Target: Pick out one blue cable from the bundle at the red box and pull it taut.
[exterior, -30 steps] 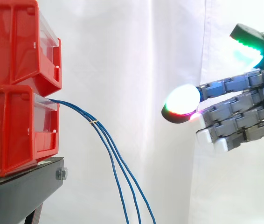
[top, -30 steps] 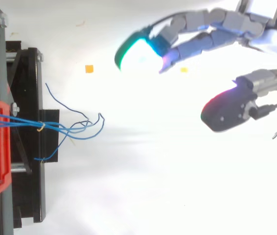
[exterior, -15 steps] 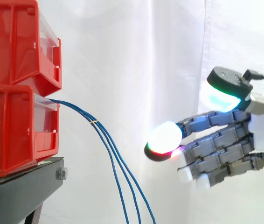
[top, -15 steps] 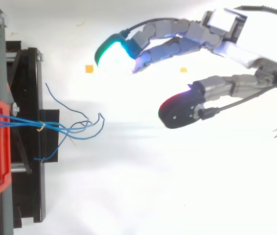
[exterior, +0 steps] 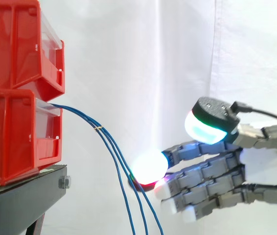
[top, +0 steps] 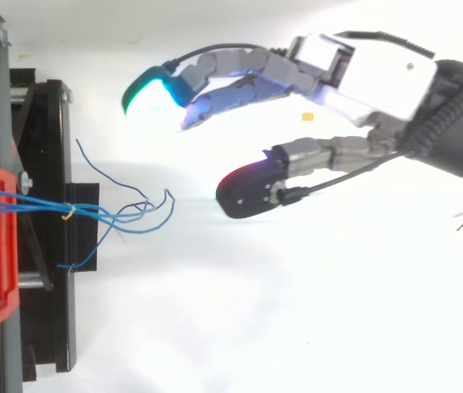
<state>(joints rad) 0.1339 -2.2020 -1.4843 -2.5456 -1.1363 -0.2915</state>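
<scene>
Since the blue cables [exterior: 92, 123] leave the lower red bin [exterior: 16, 137] and drop steeply away from it, bound by a small yellow tie [exterior: 99, 128] and then spreading into separate strands, their long axis in the side view runs almost upright where the robot hand [exterior: 212, 182] reaches them. The robot hand lies on the far side of the strands from the bin. Its fingers are stretched out toward them and its thumb [exterior: 209, 122] is raised well above, so it is wide open and holds nothing. In the side view the leading fingertip [exterior: 149, 166] glows just beside the hanging strands; whether it touches one I cannot tell.

From above, the bundle [top: 43, 209] runs straight out from the bin on the black stand [top: 43, 311] toward the robot hand [top: 379, 74]. The thumb is near the curled loose ends [top: 166, 201], and the fingers sit off to one side of that line. The next move likely needs the fingers brought forward toward the bin, so that one strand falls between them and the thumb.
</scene>
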